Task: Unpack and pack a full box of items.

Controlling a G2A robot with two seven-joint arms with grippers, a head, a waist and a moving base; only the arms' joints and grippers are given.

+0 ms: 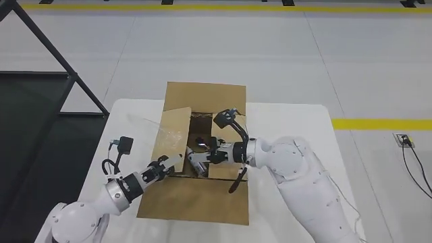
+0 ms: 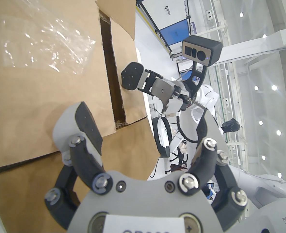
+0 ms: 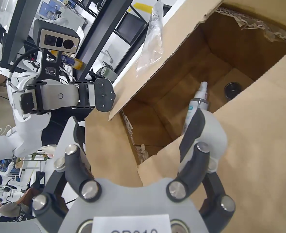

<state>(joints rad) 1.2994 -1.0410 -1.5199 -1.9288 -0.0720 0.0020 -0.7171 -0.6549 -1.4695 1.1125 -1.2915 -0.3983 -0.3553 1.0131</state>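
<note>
Looking into the box (image 1: 202,202) on the table (image 1: 297,118), I think the job has only just begun. Only the front and back flaps are open. A spray bottle (image 3: 196,100) lies inside, down near the bottom, and a dark round thing (image 3: 232,89) sits beside it. I can't tell what that one is. A clear bag (image 3: 151,42) lies on a side flap. I see no other item out on the table, so the unpacking is nearly all left to do, and then the packing too.

The left gripper (image 2: 143,115) is at the side flap with the bag on it. Its fingers are spread wide and it holds nothing. The right gripper (image 3: 140,124) is at the mouth of the box, just above the bottle. It is wide open too, with a flap edge between its fingers, and it holds no item.

The bottle has a label with blue on it, but the words are too small to read.
</note>
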